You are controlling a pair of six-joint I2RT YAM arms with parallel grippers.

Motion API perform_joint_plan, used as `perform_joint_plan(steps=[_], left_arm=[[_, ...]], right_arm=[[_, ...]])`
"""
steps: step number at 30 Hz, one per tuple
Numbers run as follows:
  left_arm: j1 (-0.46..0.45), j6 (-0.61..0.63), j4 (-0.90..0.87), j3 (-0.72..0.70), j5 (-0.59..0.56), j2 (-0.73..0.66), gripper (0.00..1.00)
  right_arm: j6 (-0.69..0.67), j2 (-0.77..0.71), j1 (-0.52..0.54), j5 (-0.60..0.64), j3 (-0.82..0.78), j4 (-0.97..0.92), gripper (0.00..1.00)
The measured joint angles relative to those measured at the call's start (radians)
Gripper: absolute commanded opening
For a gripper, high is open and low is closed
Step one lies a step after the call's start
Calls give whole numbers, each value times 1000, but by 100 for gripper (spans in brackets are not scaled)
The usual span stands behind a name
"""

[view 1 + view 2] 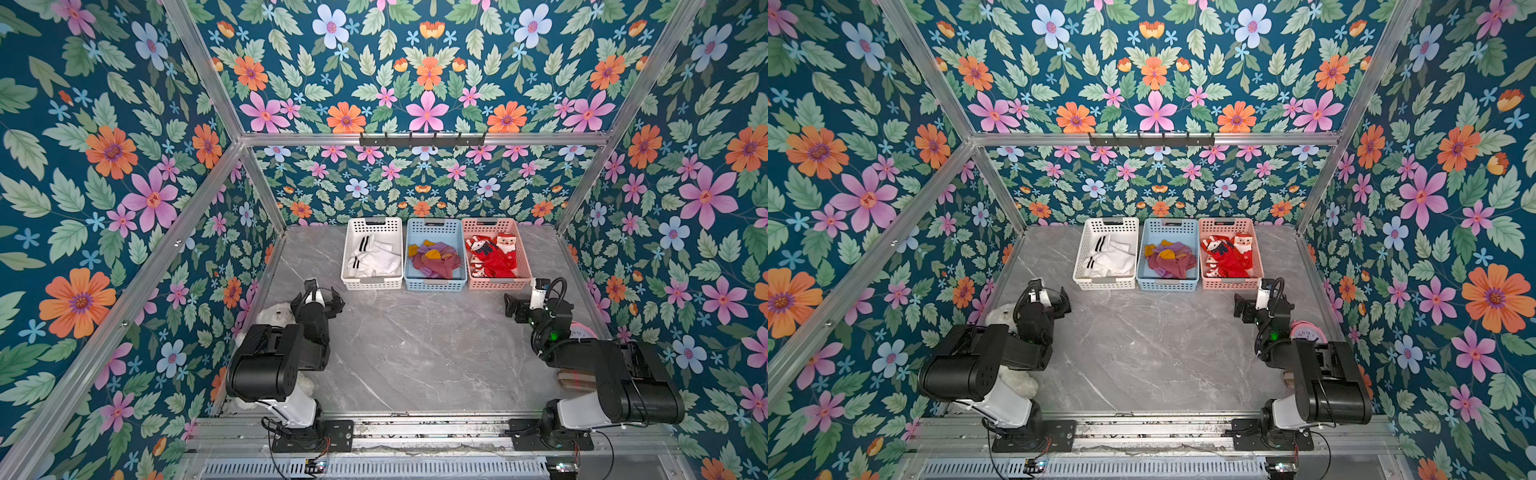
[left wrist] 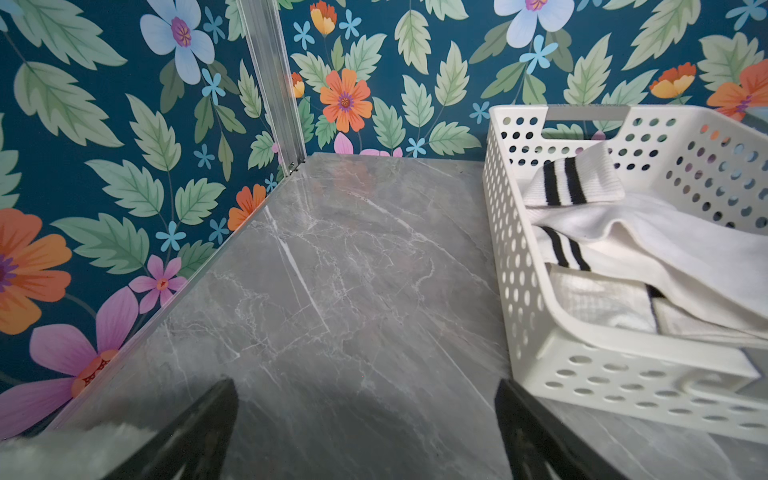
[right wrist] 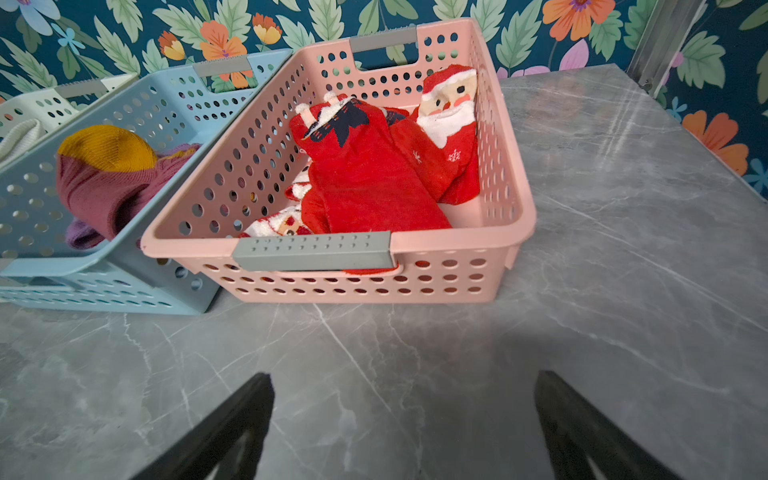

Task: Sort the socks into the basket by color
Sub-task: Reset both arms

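Three baskets stand side by side at the back of the table in both top views. The white basket [image 1: 372, 284] holds white socks [image 2: 648, 237] with black stripes. Maroon socks [image 1: 436, 262] with mustard toes fill the blue basket [image 1: 434, 286]. Red Santa socks [image 3: 374, 178] lie in the pink basket [image 3: 511, 232]. My left gripper [image 1: 330, 300] hovers open and empty over bare table just in front of the white basket, as the left wrist view [image 2: 365, 384] confirms. Before the pink basket, my right gripper [image 1: 513, 307] is open too, with only marble between its fingers [image 3: 403, 376].
A white teddy bear [image 1: 276, 313] lies under the left arm by the left wall. Behind the right arm sit a pink clock [image 1: 1304, 332] and a beige plaid item [image 1: 575, 380]. A black hook rail [image 1: 422, 140] hangs on the back frame.
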Motion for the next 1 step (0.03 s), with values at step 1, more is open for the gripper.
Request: perform_joint_plan(steps=[1], left_arm=[[0, 0, 0, 0, 0, 0, 99]], right_arm=[[0, 0, 0, 0, 0, 0, 99]])
